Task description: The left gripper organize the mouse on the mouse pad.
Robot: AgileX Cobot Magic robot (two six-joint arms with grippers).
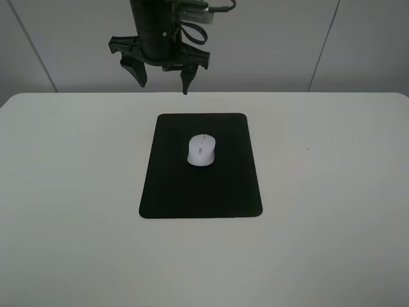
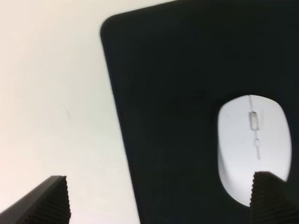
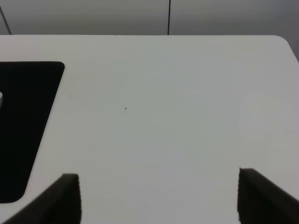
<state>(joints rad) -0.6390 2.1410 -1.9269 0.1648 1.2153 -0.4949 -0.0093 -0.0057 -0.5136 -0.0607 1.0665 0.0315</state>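
White mouse point(image 1: 201, 150) already on black mouse pad point(image 1: 172, 192), just toward 12 o'clock of pad centre, squared up. Left gripper point(image 1: 163, 82) spread wide, empty, hanging high past the 12 o'clock edge. Best left untouched; any nudge risks skewing it.

we're looking at a plain white table point(image 1: 332, 243) with rounded far corners, pale grey panelled wall point(image 1: 275, 45) behind it, thin dark seams between panels, soft even light, a tiny dark speck point(image 1: 307, 150) on the tabletop
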